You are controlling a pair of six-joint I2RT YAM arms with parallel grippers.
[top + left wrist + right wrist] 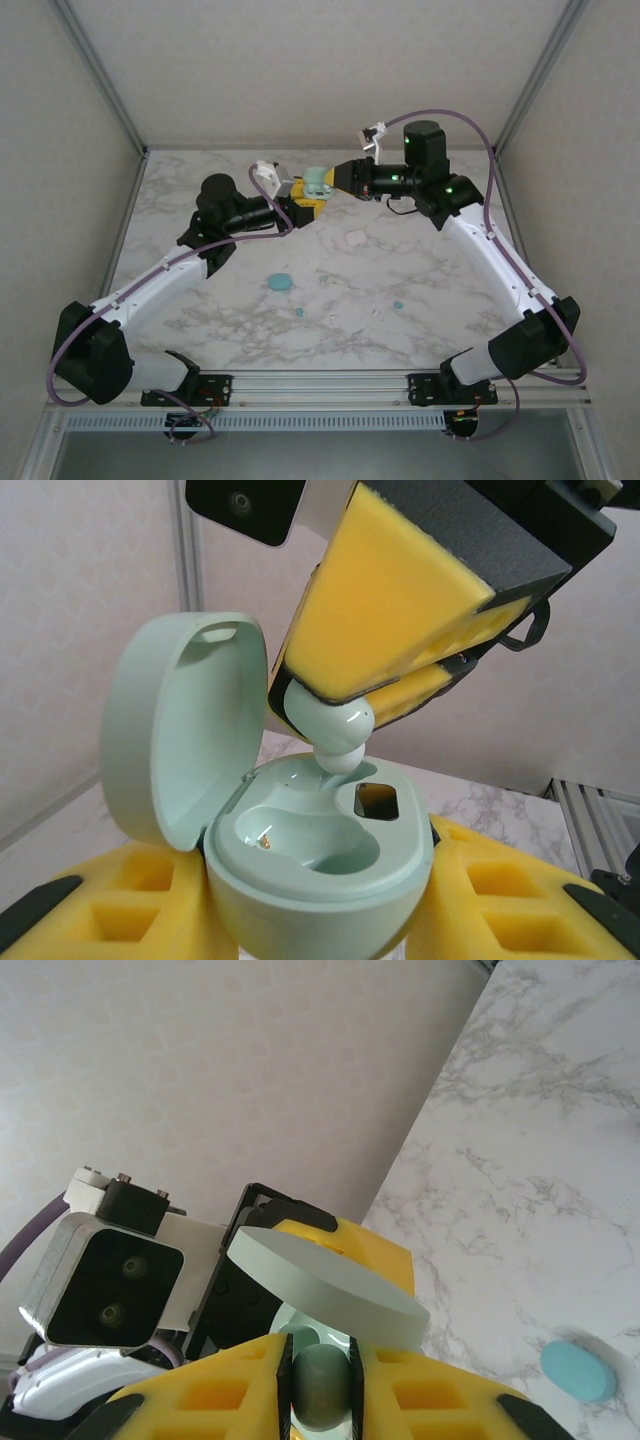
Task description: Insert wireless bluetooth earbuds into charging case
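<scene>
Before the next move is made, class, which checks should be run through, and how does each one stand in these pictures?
1. The lid of the charging case is open: ok.
2. The charging case is clamped in the left pincer: ok.
3. The pale green earbud is pinched in the right pincer: ok.
4. The wide socket is empty: ok.
5. The earbud is lined up with a socket: cannot tell.

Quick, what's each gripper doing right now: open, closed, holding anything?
Left gripper: shut on the green charging case, whose lid is open.
Right gripper: shut on a pale green earbud.
</scene>
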